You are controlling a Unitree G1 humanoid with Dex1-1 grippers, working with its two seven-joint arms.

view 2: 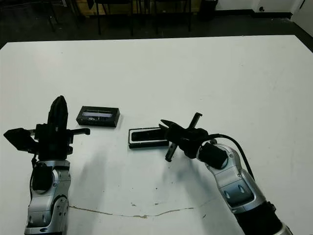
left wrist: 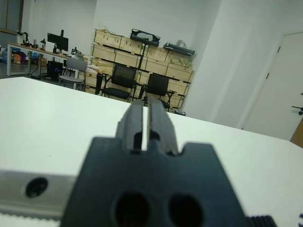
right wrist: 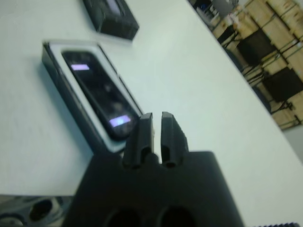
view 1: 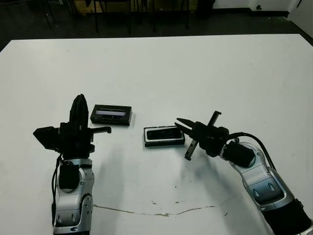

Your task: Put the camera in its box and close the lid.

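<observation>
Near the middle of the white surface (view 1: 205, 73) sits the box (view 1: 164, 136), and the camera (right wrist: 100, 93) is lying flat inside it, white lining showing all round and a little bright patch glowing at each end of its dark face (pretty blurry in the right wrist view, so that's all I can make out). The lid (view 1: 111, 114) is off, lying flat on the surface just beside the box on the robot's left, glossy pale stripe up, not touching it. The right gripper (view 1: 183, 125) is pointed at the near end of the box with its tip right at the edge; its two fingers (right wrist: 142, 135) are pressed almost together with just a sliver of gap and nothing between them. The left gripper (view 1: 78, 108) hangs above the surface close to the lid, fingers (left wrist: 137, 120) nearly closed too, holding nothing. Some scuffs and a thin crack-like line mark the surface nearer the robot.
</observation>
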